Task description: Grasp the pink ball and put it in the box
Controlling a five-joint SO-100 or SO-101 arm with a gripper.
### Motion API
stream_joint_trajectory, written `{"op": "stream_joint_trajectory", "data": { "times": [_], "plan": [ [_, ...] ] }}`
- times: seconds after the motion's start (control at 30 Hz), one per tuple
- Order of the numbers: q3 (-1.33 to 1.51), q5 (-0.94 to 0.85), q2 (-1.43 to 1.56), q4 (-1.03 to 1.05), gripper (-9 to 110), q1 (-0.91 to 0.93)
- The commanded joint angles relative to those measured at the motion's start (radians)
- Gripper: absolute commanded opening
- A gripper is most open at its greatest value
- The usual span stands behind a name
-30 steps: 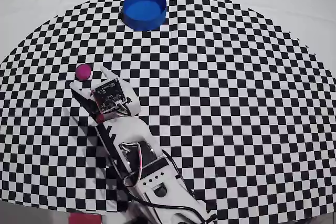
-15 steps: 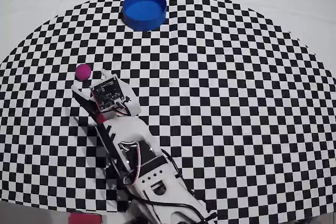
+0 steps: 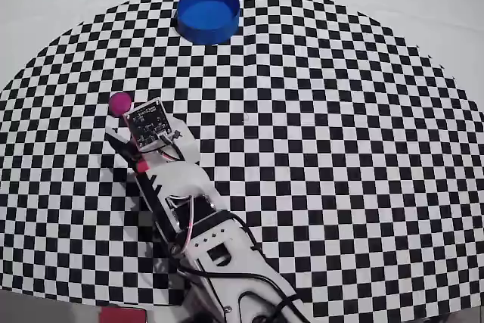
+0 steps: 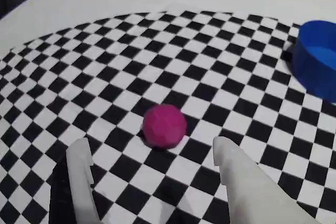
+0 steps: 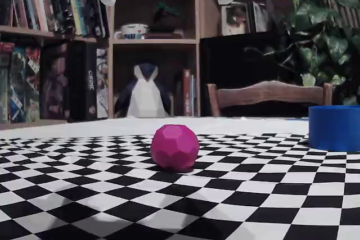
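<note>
While the small faceted magenta-pink ball (image 4: 164, 125) sits on the black-and-white checkered bench (image 3: 325, 149), I count the task as barely begun: nothing is gripped and nothing is delivered. From my wrist view the white two-finger pincer (image 4: 152, 153) has its fingers spread wide apart, one to either side of the ball and just short of it, touching nothing. The round, shallow, solid blue box (image 3: 208, 13) stands empty, well apart from the ball, toward the bench's far edge in the overhead view. What I judge is left: closing on the ball, lifting, carrying it across, letting go over the box.
</note>
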Motion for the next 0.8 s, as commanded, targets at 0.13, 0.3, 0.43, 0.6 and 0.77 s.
{"op": "stream_joint_trajectory", "data": {
  "times": [0.13, 0.3, 0.43, 0.6, 0.77],
  "plan": [
    [-0.077, -0.003, -0.061, -0.017, 26, -0.005],
    [-0.109, -0.005, -0.11, -0.018, 26, -0.005],
    [-0.127, -0.003, -0.147, -0.023, 26, -0.005],
    [-0.146, -0.002, -0.216, -0.071, 26, 0.0],
    [-0.155, -0.005, -0.258, -0.091, 26, 0.002]
  ]
}}
